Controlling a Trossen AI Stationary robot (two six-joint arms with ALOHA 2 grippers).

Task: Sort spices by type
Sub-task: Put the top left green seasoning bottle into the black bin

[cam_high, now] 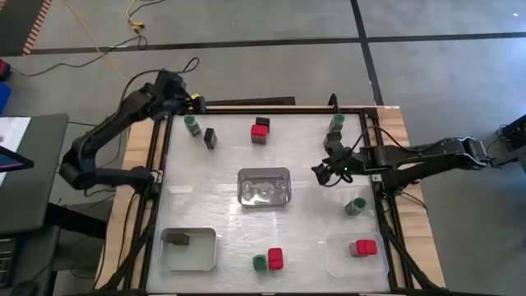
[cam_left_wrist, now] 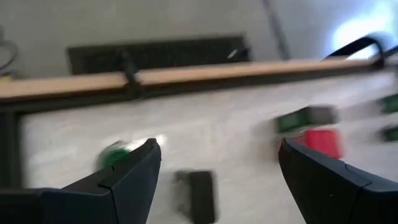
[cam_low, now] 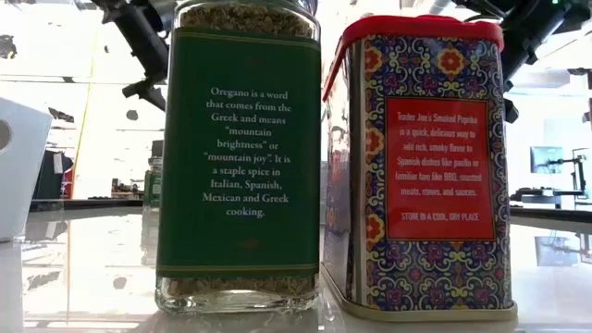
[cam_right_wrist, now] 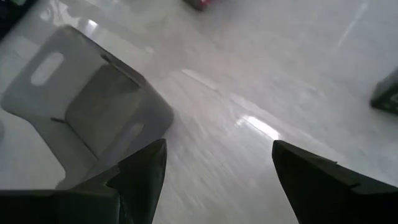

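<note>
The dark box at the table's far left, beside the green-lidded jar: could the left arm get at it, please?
Probably yes. The left hand hovers open close by the dark box, with only the green-lidded jar near its path.

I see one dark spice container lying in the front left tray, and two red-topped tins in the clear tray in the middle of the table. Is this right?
Not quite. In the high view only one red-topped tin lies in the front right tray, not in the clear middle tray, which holds no red tin. The dark spice container does lie in the front left tray.
</note>
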